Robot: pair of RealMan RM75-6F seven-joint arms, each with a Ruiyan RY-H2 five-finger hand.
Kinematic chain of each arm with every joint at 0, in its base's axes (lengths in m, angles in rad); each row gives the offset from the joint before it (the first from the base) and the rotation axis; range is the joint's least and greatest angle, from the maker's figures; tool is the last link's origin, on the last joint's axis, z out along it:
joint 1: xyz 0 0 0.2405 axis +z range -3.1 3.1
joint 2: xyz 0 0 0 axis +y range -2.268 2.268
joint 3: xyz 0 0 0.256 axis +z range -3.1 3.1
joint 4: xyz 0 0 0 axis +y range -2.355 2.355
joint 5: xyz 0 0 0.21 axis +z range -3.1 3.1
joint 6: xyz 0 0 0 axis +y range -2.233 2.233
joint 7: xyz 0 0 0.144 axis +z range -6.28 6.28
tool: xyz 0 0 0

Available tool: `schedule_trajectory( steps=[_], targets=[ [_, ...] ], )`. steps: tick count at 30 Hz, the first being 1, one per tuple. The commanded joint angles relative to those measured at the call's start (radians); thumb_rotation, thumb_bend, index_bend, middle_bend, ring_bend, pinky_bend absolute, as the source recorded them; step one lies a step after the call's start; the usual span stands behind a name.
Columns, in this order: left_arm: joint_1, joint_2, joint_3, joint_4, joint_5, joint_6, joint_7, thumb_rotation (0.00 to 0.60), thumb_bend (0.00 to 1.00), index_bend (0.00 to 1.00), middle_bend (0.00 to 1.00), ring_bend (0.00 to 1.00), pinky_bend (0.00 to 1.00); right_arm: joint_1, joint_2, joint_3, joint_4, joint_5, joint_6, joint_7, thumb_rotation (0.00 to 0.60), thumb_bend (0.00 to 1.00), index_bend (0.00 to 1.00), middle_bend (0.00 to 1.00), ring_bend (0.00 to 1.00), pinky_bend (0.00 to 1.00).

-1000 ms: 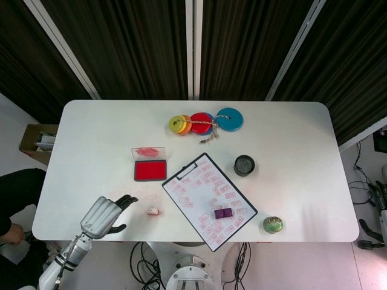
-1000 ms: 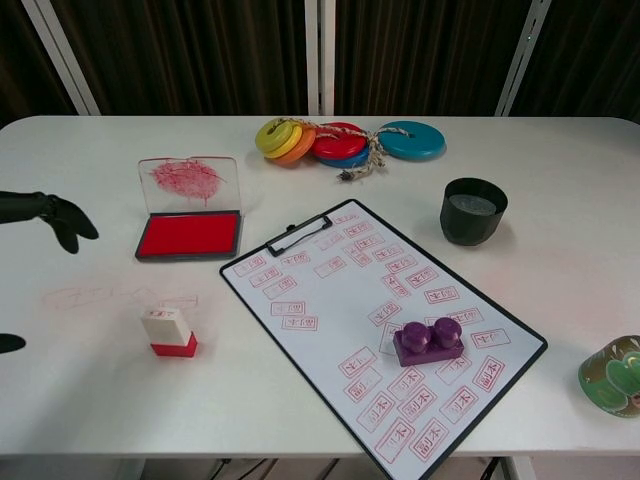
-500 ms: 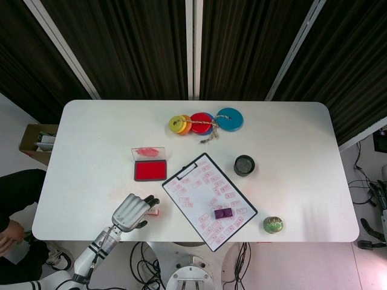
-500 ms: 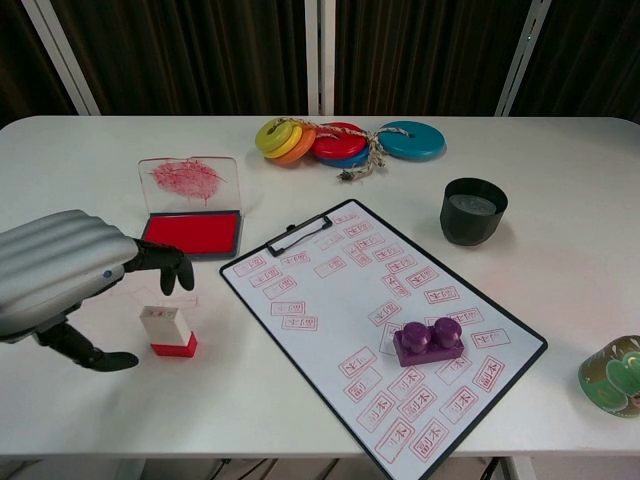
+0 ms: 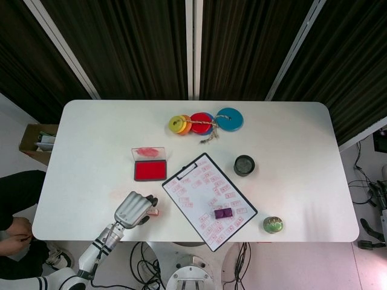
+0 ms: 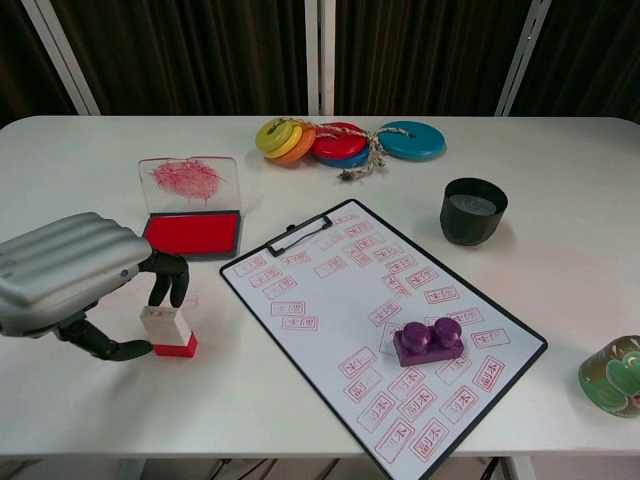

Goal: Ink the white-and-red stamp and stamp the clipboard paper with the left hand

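Note:
The white-and-red stamp [image 6: 168,330] stands upright on the table, left of the clipboard [image 6: 340,290]; in the head view the stamp [image 5: 153,211] peeks out beside my left hand [image 5: 134,208]. That left hand [image 6: 70,275] hovers over the stamp, fingers curled down at its top and thumb low by its red base, with no firm grip showing. The open red ink pad [image 6: 190,235] lies behind the stamp, and also shows as the ink pad [image 5: 150,171] left of the clipboard [image 5: 208,199]. The clipboard paper carries several red prints. My right hand is at the right edge of the head view.
A purple block [image 6: 428,341] sits on the clipboard paper. A black cup [image 6: 473,210] stands to its right, coloured discs [image 6: 340,140] tied with cord lie at the back, and a green jar [image 6: 612,375] sits at the front right edge.
My left hand has come in from the left edge to the stamp and lowered, its fingers and thumb now closing around it. The stamp has not moved.

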Motion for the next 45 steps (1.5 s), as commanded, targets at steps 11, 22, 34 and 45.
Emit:
schedule_trajectory(
  steps=[11,22,34,45],
  targets=[
    [-0.021,-0.003,0.014,-0.003,-0.014,0.005,-0.006,0.600,0.25,0.50,0.55,0.94,1.00,0.000,-0.010,0.002,0.019,0.000,-0.001,0.012,0.600,0.19,0.00,0.00,0.00,0.00],
    [-0.043,-0.003,0.015,-0.014,-0.043,-0.007,0.014,0.600,0.31,0.51,0.55,0.95,1.00,0.002,-0.010,0.001,0.021,0.004,-0.011,0.012,0.600,0.19,0.00,0.00,0.00,0.00],
    [-0.058,0.004,0.021,-0.029,-0.070,-0.016,-0.009,0.600,0.36,0.54,0.56,0.95,1.00,0.002,-0.009,0.000,0.022,0.012,-0.023,0.010,0.600,0.19,0.00,0.00,0.00,0.00],
    [-0.068,0.028,0.015,-0.047,-0.059,0.013,-0.061,0.600,0.40,0.56,0.58,0.96,1.00,0.001,-0.007,0.001,0.021,0.010,-0.018,0.012,0.600,0.19,0.00,0.00,0.00,0.00]
  ],
)
